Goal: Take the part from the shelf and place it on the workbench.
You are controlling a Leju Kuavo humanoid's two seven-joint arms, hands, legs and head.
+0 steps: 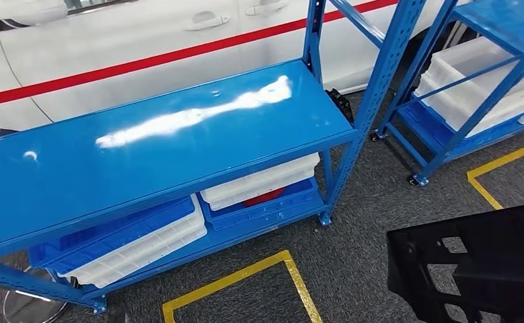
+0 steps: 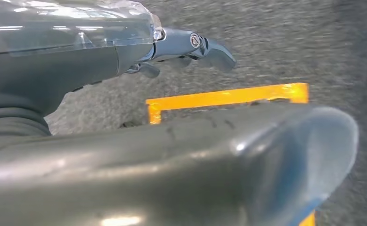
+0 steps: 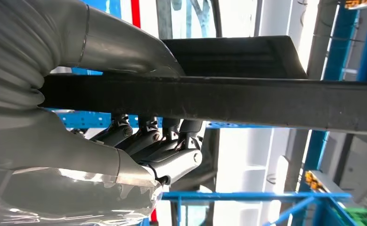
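The right hand (image 3: 139, 141) is gripping the black part (image 3: 247, 101): in the right wrist view the thumb is lying over one face of a flat black edge and the dark fingers (image 3: 172, 155) are curling against the opposite face, so the part is being pinched between them. In the head view the same black part (image 1: 474, 269), an openwork moulded piece, is sitting low at the robot's right side, clear of any surface. The left hand (image 2: 191, 47) is hanging over the grey carpeted floor (image 2: 289, 42), holding nothing; its fingers are lying loosely extended rather than closed.

Beyond the carried part, yellow floor tape (image 1: 245, 282) is marking a bay on the carpet. Further out, a blue shelf unit (image 1: 165, 134) is standing with a bare top deck and white and blue bins (image 1: 144, 242) on its lower deck. A second blue rack (image 1: 474, 81) is standing to the right, and a white car (image 1: 144, 40) behind.

Assessment: pick-up appears complete, the part being off the shelf and in hand. Placement is outstanding; whether the bare blue deck is serving as the table cannot be confirmed.
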